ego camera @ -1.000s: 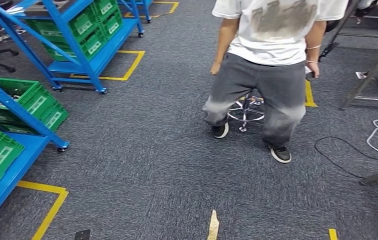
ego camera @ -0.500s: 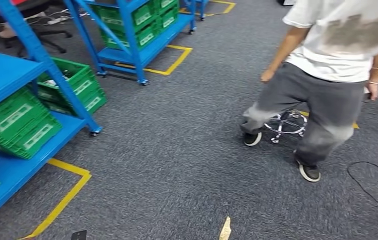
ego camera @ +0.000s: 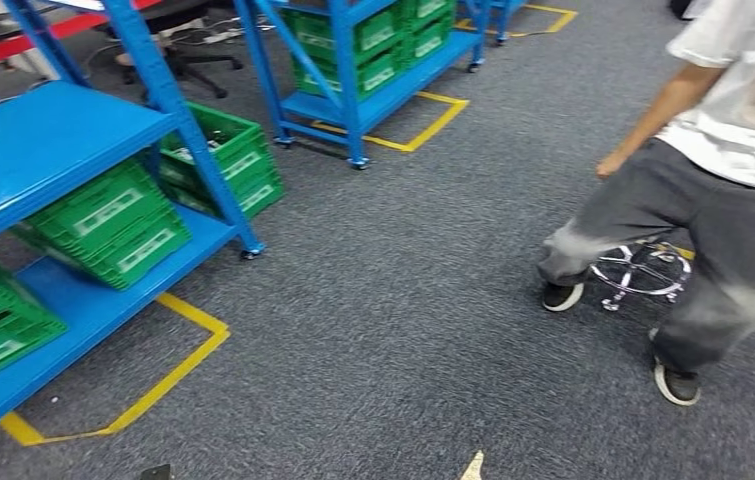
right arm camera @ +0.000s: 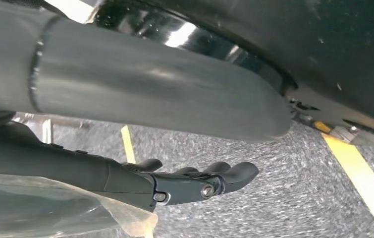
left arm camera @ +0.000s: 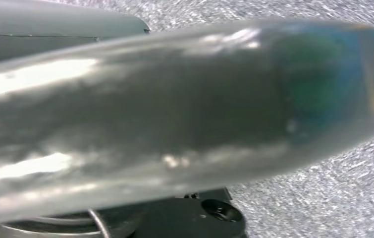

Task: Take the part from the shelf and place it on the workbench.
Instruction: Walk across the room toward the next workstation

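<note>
Shelving comes first in the head view: a blue shelf at the left carries green crates on its lower deck, with a second rack further back. Yellow tape marks the grey carpet. A person stands at the right beside a stool base. No part can be made out in the crates from here, and no bench is in sight.

Left wrist view: a blurred clear film covers the lens, so I cannot tell how the left robot hand lies.

Right wrist view: the right robot hand hangs over carpet, its dark fingers lightly curled and apart, gripping nothing.

Judging by this, the task is at its start: the part is yet to be picked, then carried to the bench.
</note>
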{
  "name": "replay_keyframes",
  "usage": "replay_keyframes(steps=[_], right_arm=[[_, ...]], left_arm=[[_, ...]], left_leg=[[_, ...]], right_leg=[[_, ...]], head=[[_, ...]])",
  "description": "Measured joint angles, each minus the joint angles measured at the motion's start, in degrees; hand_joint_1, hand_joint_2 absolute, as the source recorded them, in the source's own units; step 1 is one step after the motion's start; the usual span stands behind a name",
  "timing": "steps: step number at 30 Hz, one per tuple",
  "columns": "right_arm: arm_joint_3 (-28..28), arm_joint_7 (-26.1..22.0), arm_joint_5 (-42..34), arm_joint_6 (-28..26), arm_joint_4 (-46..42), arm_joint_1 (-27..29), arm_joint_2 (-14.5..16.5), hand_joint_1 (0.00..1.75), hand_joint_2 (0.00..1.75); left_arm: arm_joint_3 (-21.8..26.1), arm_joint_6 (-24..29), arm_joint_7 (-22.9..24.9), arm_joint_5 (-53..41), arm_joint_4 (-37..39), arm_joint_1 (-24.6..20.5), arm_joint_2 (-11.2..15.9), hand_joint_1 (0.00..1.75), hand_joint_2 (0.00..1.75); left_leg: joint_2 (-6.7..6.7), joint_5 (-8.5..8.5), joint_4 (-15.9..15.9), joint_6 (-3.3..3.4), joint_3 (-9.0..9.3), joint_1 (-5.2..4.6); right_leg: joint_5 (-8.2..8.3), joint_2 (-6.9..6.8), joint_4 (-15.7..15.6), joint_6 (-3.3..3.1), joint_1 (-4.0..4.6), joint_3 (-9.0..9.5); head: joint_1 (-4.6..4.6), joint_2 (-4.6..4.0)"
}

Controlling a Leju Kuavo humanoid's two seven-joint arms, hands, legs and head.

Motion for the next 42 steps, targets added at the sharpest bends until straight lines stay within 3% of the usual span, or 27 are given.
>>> replay_keyframes(steps=[2,3,4,6,8,10,11,13,15,16,17,18,19,21,22,24,26,28,30,31,33,35,36,38,39,41,42], right_arm=[[0.1,0.0,0.0,0.0,0.0,0.1,0.0,0.0,0.0],[0.1,0.0,0.0,0.0,0.0,0.1,0.0,0.0,0.0],[0.1,0.0,0.0,-0.1,0.0,0.1,0.0,0.0,0.0],[0.1,-0.1,0.0,-0.4,0.0,0.1,0.0,0.0,0.0],[0.1,-0.2,0.1,-0.9,0.0,0.1,0.0,0.0,0.0],[0.1,-0.2,0.1,-1.6,0.0,-0.1,0.0,0.0,0.0],[0.0,-0.4,0.0,-1.8,0.0,-0.2,0.0,0.0,0.0],[0.0,-0.7,-0.6,-2.4,0.0,-0.3,0.0,0.0,0.0],[-0.2,-0.5,-0.7,-2.4,0.0,-0.3,-0.1,0.0,0.0],[-0.2,0.0,-0.4,-2.2,0.0,-0.2,-0.1,0.0,0.0],[-0.2,0.5,0.0,-2.1,0.0,-0.1,-0.2,0.0,0.0],[-0.2,1.0,0.4,-2.2,0.0,0.0,-0.3,0.0,0.0],[-0.2,1.3,0.7,-2.5,0.0,0.0,-0.3,0.0,0.0],[-0.2,1.7,1.0,-3.3,0.0,0.0,-0.4,0.0,0.0],[-0.3,1.8,1.0,-3.6,0.0,0.0,-0.4,0.0,0.0],[-0.3,2.0,0.6,-4.1,0.0,0.1,-0.5,0.0,0.0],[-0.8,2.7,-0.3,-4.5,0.0,0.1,-0.5,0.0,0.0],[-1.5,3.9,-1.1,-4.7,0.0,0.0,-0.5,0.0,0.0],[-2.2,4.8,-1.3,-4.6,0.0,0.1,-0.4,0.0,0.0],[-2.4,4.7,-1.4,-4.7,0.0,0.1,-0.4,0.0,0.0],[-2.8,4.1,-1.1,-4.8,0.0,0.1,-0.4,0.0,0.0],[-2.9,3.7,-0.7,-4.6,0.0,0.0,-0.4,0.0,0.0],[-3.0,3.6,-0.5,-4.4,0.0,0.0,-0.4,0.0,0.0],[-3.2,3.5,-0.4,-4.0,0.0,0.0,-0.5,0.0,0.0],[-3.3,3.5,-0.3,-3.9,0.0,-0.1,-0.5,0.0,0.0],[-3.4,3.3,-0.2,-3.8,0.0,-0.4,-0.5,0.0,0.0],[-3.5,3.2,-0.2,-3.7,0.0,-0.6,-0.5,0.0,0.0]], left_arm=[[0.2,-0.2,-0.1,0.3,0.0,-0.1,0.0,0.0,0.0],[0.3,-0.3,-0.3,0.4,0.0,0.0,0.1,0.0,0.0],[0.4,-0.4,-0.4,0.7,0.0,0.1,0.2,0.0,0.0],[0.6,-0.6,-0.4,1.1,0.0,0.1,0.2,0.0,0.0],[0.7,-0.9,0.1,1.2,0.0,-0.1,0.2,0.0,0.0],[0.7,-0.9,1.0,1.0,0.0,-0.1,0.2,0.0,0.0],[0.7,-0.8,1.5,0.9,0.0,0.1,0.1,0.0,0.0],[0.8,-0.3,2.3,0.8,0.0,0.3,-0.1,0.0,0.0],[1.0,0.1,2.6,1.1,0.0,0.2,-0.2,0.0,0.0],[1.2,0.2,2.5,1.2,0.0,0.2,-0.2,0.0,0.0],[1.3,0.1,2.4,1.2,0.0,0.2,-0.2,0.0,0.0],[1.4,0.0,2.2,0.9,0.0,0.2,-0.2,0.0,0.0],[1.4,-0.2,2.0,0.5,0.0,0.2,-0.2,0.0,0.0],[1.4,-0.7,1.4,-0.3,0.0,0.2,-0.2,0.0,0.0],[1.4,-0.9,1.1,-0.5,0.0,0.2,-0.2,0.0,0.0],[1.4,-1.2,0.7,-0.7,0.0,0.1,-0.2,0.0,0.0],[1.4,-1.2,0.7,-1.0,0.0,0.3,-0.3,0.0,0.0],[1.2,-0.9,1.7,-1.7,0.0,0.4,-0.5,0.0,0.0],[0.8,-0.5,3.6,-2.8,0.0,0.3,-0.7,0.0,0.0],[0.4,-0.4,4.4,-3.3,0.0,0.3,-0.9,0.0,0.0],[0.0,-0.3,4.7,-3.7,0.0,0.5,-1.0,0.0,0.0],[-0.1,-0.6,3.5,-3.5,0.0,0.6,-1.0,0.0,0.0],[-0.1,-0.9,2.7,-3.3,0.0,0.6,-0.9,0.0,0.0],[-0.2,-1.6,1.1,-3.0,0.0,0.3,-0.6,0.0,0.0],[-0.2,-1.9,0.4,-2.9,0.0,0.2,-0.5,0.0,0.0],[-0.2,-2.1,-0.6,-2.7,0.0,0.3,-0.2,0.0,0.0],[-0.2,-2.1,-1.0,-2.5,0.0,0.4,0.0,0.0,0.0]], left_leg=[[0.71,-1.34,4.7,-0.13,-2.16,0.09],[0.95,-0.51,4.4,-0.09,-1.91,0.11],[1.32,1.22,2.0,0.01,-0.65,0.1],[4.13,4.49,-5.4,0.49,3.13,-0.31],[6.57,5.35,-9.6,1.13,4.96,-0.87],[5.85,5.21,-10.0,1.66,4.84,-1.01],[5.13,5.32,-10.2,1.93,4.88,-0.88],[3.74,5.6,-10.5,2.58,5.06,-0.52],[2.33,5.69,-10.6,3.02,5.01,-0.38],[1.52,5.69,-10.6,3.12,4.97,-0.41],[0.67,5.68,-10.5,3.16,4.99,-0.45],[-0.23,5.68,-10.5,3.16,5.04,-0.48],[-1.14,5.67,-10.5,3.15,5.13,-0.5],[-2.73,5.61,-10.4,2.95,5.21,-0.55],[-3.47,5.59,-10.2,2.73,5.09,-0.54],[-4.71,5.76,-10.2,1.99,4.68,-0.36],[-5.33,5.81,-10.1,1.24,4.42,-0.17],[-3.17,4.28,-7.8,0.66,3.41,-0.32],[-0.24,0.95,-1.4,0.17,0.48,-0.3],[0.43,-0.53,2.2,-0.03,-1.28,-0.19],[0.92,-0.7,5.3,-0.22,-2.72,0.03],[1.79,2.91,0.2,0.01,-0.14,0.04],[3.21,4.56,-3.7,0.3,1.83,-0.19],[5.64,5.94,-9.1,1.06,4.38,-0.77],[6.13,5.69,-9.9,1.42,4.66,-1.03],[5.03,5.71,-10.2,2.06,4.58,-1.02],[4.4,5.83,-10.4,2.37,4.7,-0.85]], right_leg=[[-0.24,-1.9,0.0,-0.22,0.11,0.12],[-0.35,-2.73,0.0,-0.24,0.14,0.22],[-0.47,-3.48,0.0,-0.17,0.15,0.38],[-0.78,-4.8,0.1,0.16,0.35,0.77],[-1.09,-6.08,0.1,0.66,0.68,1.02],[-1.32,-7.45,-0.1,1.17,0.85,1.38],[-1.61,-7.21,0.0,1.52,0.8,1.48],[-3.66,-4.33,2.8,2.12,0.61,0.37],[-7.23,-0.95,9.8,2.35,0.43,-3.12],[-8.54,-0.34,13.5,2.36,0.42,-5.03],[-8.82,-0.14,15.6,2.3,0.45,-6.3],[-7.85,-0.02,15.5,2.19,0.47,-6.58],[-5.8,0.25,13.1,2.01,0.46,-5.75],[-1.6,2.32,5.2,1.6,0.34,-2.5],[-0.58,3.52,2.3,1.45,0.24,-1.06],[-0.57,4.68,0.4,1.19,0.27,0.07],[-0.36,3.5,-0.1,0.72,0.29,0.42],[-0.23,2.02,-0.6,0.05,0.11,0.82],[-0.42,0.28,-0.7,-0.44,0.14,1.12],[-0.56,-0.65,-0.7,-0.55,0.2,1.21],[-0.88,-2.36,-0.6,-0.57,0.3,1.47],[-1.26,-3.85,-0.6,-0.44,0.38,2.0],[-1.49,-4.51,-0.6,-0.3,0.48,2.2],[-2.06,-5.83,-0.5,0.21,0.82,2.49],[-2.28,-6.48,-0.5,0.51,0.96,2.62],[-2.57,-7.63,-0.7,1.09,1.05,3.14],[-2.9,-6.86,-0.5,1.41,0.96,3.23]], head=[[-0.01,0.0],[-0.02,0.0],[-0.03,0.0],[-0.07,0.0],[-0.07,0.0],[-0.08,0.0],[-0.05,0.0],[0.18,0.0],[0.45,0.0],[0.5,0.0],[0.5,0.0],[0.51,0.0],[0.5,0.0],[0.48,0.0],[0.47,0.0],[0.43,0.0],[0.43,0.0],[0.05,0.0],[-0.36,0.0],[-0.4,0.0],[-0.39,0.0],[-0.4,0.0],[-0.4,0.0],[-0.35,0.0],[-0.34,0.0],[-0.31,0.0],[-0.27,0.0]])
